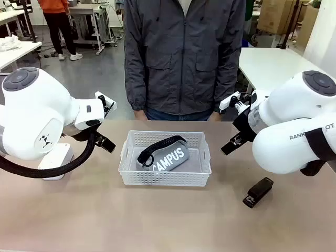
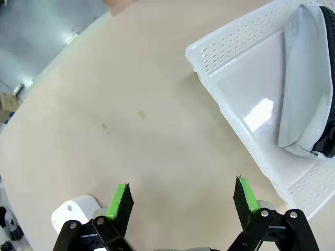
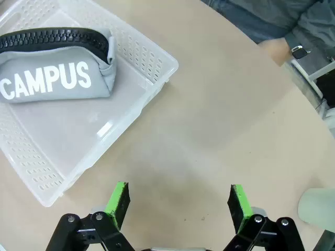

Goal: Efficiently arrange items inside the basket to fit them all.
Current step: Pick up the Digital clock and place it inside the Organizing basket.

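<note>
While the pouch is the one item inside, basket: mid-table, between the arms, long side running left to right.
Pouch: grey, "CAMPUS" print up, black strap on top, lying aslant across the floor with bare floor beside it.
Stapler: on the table to the basket's right and nearer the robot, apart from the basket, long axis slanting toward the far right.
Nearer arm: the right, as I judge it.
Right gripper: spread wide, empty, over bare table by a basket corner.
Left gripper: spread, empty, by the basket's other end.
Front view gives: the stapler's place and slant.
Right wrist view gives: a pale-green edge, probably the cup.
</note>
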